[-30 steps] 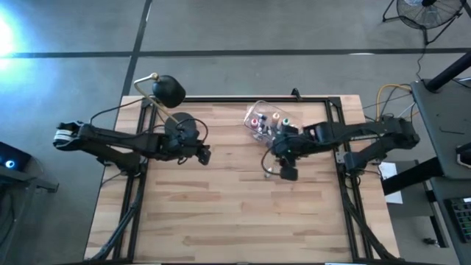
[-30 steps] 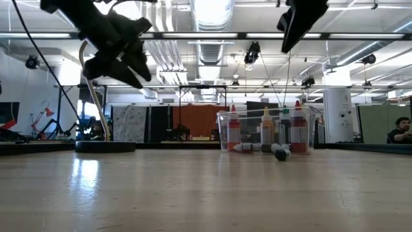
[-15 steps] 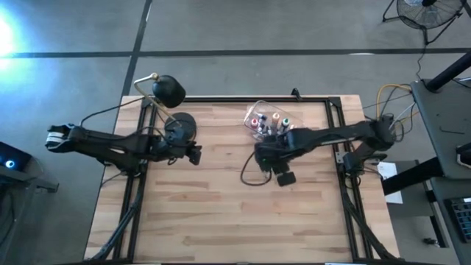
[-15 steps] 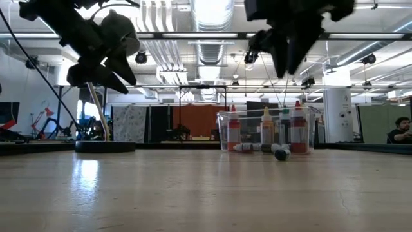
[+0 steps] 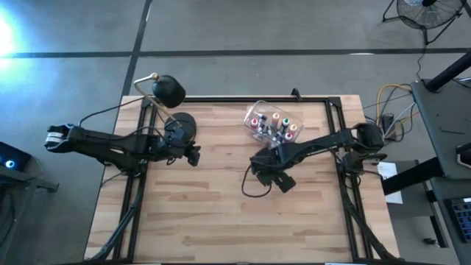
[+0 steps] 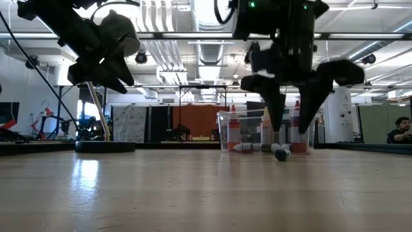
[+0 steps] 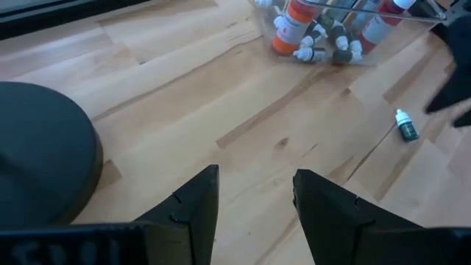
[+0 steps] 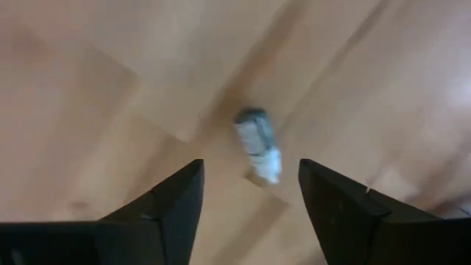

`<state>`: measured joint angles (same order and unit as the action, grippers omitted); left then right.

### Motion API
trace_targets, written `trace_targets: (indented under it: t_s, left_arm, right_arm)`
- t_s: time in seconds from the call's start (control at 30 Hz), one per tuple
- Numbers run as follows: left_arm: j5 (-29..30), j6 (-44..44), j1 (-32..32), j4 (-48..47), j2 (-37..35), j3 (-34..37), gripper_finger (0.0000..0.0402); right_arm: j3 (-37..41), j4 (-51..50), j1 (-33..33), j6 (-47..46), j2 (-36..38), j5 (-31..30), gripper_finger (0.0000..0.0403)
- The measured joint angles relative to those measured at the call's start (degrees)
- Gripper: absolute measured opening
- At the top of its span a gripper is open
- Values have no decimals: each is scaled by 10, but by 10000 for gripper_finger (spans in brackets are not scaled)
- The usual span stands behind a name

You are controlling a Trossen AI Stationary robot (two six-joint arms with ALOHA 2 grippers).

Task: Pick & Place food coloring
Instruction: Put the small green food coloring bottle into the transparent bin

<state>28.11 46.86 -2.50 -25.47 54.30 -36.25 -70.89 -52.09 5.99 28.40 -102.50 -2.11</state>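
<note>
R gripper [image 6: 291, 125] hangs over the table [image 5: 221, 221] w/ fingers spread wide and nothing between them, pointing down at a lone green bottle [image 8: 257, 143] lying on its side on the wood. The wrist view frames that bottle, white cap at one end, squarely in the gap between the two dark fingers [image 8: 165, 202], still clear of both. In the low view the fingers stand apart above the tabletop, just in front of the tub [image 6: 225, 132]; the fallen bottle [image 6: 281, 154] sits on the boards below them, near the tub's front.

The clear tub [image 5: 250, 114] sits toward the table's far side, right of centre, holding the rest of the food coloring: several bottles upright, red and orange bodies among them, plus a few small ones lying at the bottom. Exact count is hard to make out thru the plastic.

L gripper [image 5: 193, 156] waits above the left half of the table, beside the lamp base [image 5: 181, 124], well apart from the tub. Its fingers [image 7: 188, 210] stand partly open, a narrow gap btwn them, empty. From its wrist view the tub [image 7: 368, 55] and the stray green bottle [image 7: 405, 126] show farther off across the wood.

The black lamp [image 5: 168, 90] stands at the far left corner. A person [image 6: 400, 130] shows at the room's edge, beyond the table.
</note>
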Motion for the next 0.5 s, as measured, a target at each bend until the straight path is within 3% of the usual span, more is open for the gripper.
trace_targets:
  t_s: [0.1,0.27,0.5]
  left_arm:
    - [0,-5,0,0,0,0,149]
    - [1,-7,0,0,0,0,149]
    - [4,-6,1,1,0,0,149]
  right_arm:
    - [29,43,-1,12,0,-39,229]
    - [76,96,-7,18,0,-30,238]
    - [112,149,-19,18,0,-41,213]
